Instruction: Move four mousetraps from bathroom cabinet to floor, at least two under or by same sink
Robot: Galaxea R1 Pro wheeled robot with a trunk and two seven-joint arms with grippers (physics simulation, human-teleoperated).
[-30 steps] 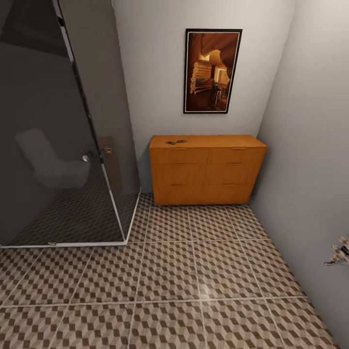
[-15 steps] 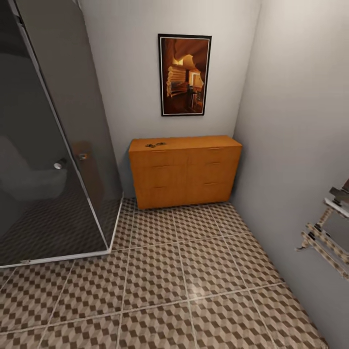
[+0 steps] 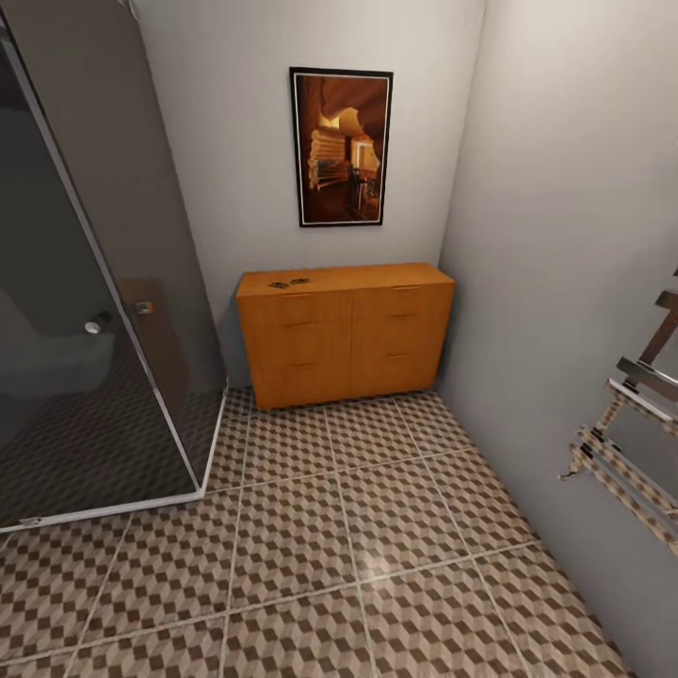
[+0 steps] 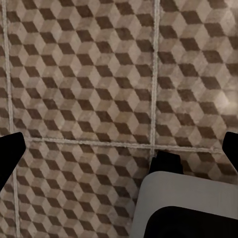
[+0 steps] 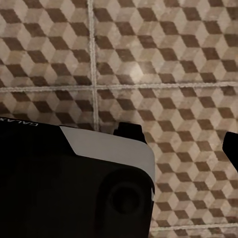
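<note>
Currently head view, left to right: dark glass shower enclosure [image 3: 85, 311] fills the left side, its door carrying a small round knob [image 3: 93, 328]; white frame runs along its base on the bathroom floor [image 3: 311, 537]; next, against the back wall, the cabinet [image 3: 344, 331], orange-brown, drawer fronts shut, thin bar handles; mousetraps [image 3: 289, 282] lie on the cabinet top near its left end, close together, too small to count; framed picture [image 3: 341, 146] hangs on the wall above the cabinet, warm orange tones; grey side wall to the right; at the far right edge a slatted metal rack [image 3: 626, 443] juts from that wall, partly cut off.

Floor tiles carry the brown, beige and white cube print with pale grout.

Left wrist view: left gripper [image 4: 121, 148] looks straight down at floor tile; dark fingertips [image 4: 10, 153] sit at opposite edges of the frame, spread wide, nothing between them; part of the robot's white and black body [image 4: 183, 208] sits below.

Right wrist view: right gripper [image 5: 181, 141] over floor tile too; fingers apart, released, nothing held; black and white robot body [image 5: 74, 183] beside it.
</note>
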